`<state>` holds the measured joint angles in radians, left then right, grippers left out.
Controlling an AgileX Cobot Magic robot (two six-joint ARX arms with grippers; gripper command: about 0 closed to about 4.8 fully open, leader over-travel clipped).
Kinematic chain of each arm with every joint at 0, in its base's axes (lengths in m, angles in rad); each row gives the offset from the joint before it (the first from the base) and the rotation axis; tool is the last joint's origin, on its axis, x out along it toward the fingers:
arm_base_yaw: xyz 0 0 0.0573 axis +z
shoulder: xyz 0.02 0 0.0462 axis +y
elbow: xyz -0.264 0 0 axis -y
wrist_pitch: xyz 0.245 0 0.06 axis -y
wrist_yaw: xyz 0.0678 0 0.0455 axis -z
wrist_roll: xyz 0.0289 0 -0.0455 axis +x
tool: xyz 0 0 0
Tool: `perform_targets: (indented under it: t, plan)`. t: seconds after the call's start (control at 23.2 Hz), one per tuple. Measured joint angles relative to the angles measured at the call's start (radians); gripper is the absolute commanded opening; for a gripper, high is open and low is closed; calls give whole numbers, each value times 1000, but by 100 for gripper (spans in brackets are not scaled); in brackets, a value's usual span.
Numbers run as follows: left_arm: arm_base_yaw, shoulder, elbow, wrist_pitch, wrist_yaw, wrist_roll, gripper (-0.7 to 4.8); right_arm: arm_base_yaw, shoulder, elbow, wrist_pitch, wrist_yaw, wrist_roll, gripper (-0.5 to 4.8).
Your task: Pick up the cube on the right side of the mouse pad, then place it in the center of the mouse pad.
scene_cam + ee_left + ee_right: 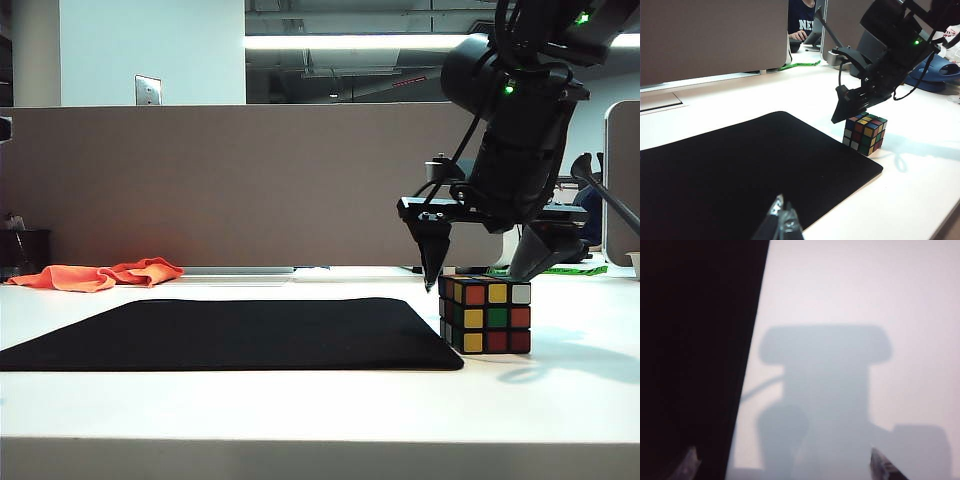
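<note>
The right gripper (482, 268) hangs spread wide and empty over the cube (485, 315), one finger tip at each top edge, nothing gripped. The cube sits on the white table (300, 410), just off the right edge of the pad (230, 332), perhaps touching it. A slightly off-centre descent could land a fingertip on the cube's top, tipping it or shoving it onto the pad; the near finger could also catch the pad's edge. The left gripper (781, 220) waits well above the pad's near side, tips close together, holding nothing.
</note>
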<state>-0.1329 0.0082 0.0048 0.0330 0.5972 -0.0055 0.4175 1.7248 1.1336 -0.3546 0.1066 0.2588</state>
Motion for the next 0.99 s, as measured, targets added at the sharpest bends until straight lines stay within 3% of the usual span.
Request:
perform_targets:
  t: [0.99]
  plan:
    - [0, 0, 0, 0, -15, -7, -6, 20, 0, 8, -173, -38, 2, 479]
